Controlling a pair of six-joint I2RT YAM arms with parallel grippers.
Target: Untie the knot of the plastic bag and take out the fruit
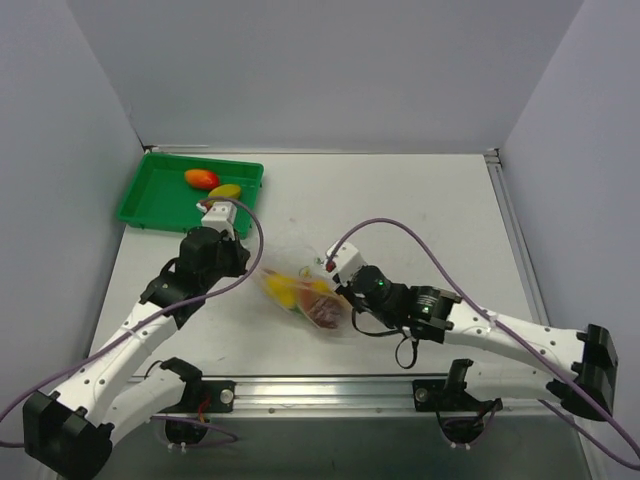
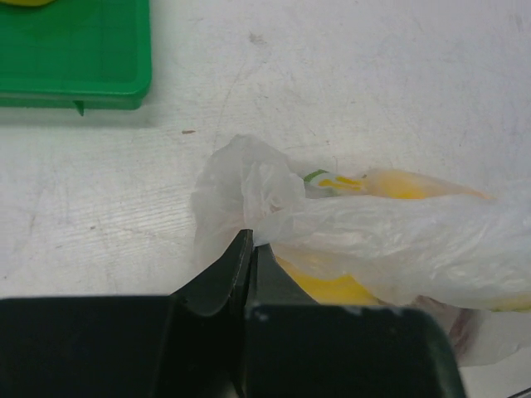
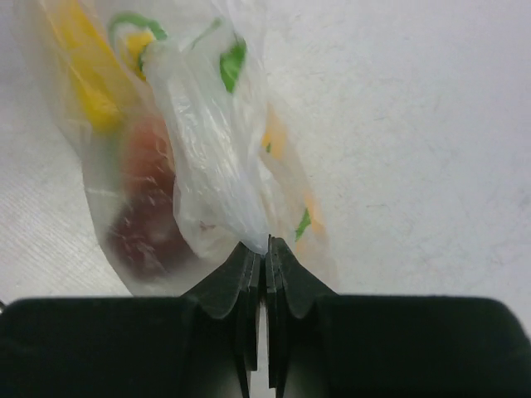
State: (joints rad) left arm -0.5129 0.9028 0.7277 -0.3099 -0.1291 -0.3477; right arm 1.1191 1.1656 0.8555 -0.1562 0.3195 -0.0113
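White tabletop (image 1: 400,200), enclosed by pale grey walls, with a green tray (image 1: 160,195) at its far left corner holding a red-orange mango (image 1: 201,178) and a yellow-green mango (image 1: 227,190).

The clear plastic bag (image 1: 300,290) is seen lying between the two arms. Its long axis runs across the table, its right end slightly nearer the bases. The fruit is enclosed within it: a yellow piece (image 2: 332,286) is shown toward the left end and a dark red piece (image 3: 141,224) toward the right.

The left gripper (image 2: 249,240) is pressed shut on thin film at the bag's left end. A crumpled bunch of plastic (image 2: 253,186), judged to be the knot, stands just beyond the fingertips and points away from the bag body.

The right gripper (image 3: 265,245) is likewise closed on a twisted fold of film (image 3: 216,149) at the opposite end, the bag extending straight ahead of the jaws.

Opposed pulls along the long axis are thus set up. The left gripper is judged nearer the knot. Whether the tie is loosened cannot be told.
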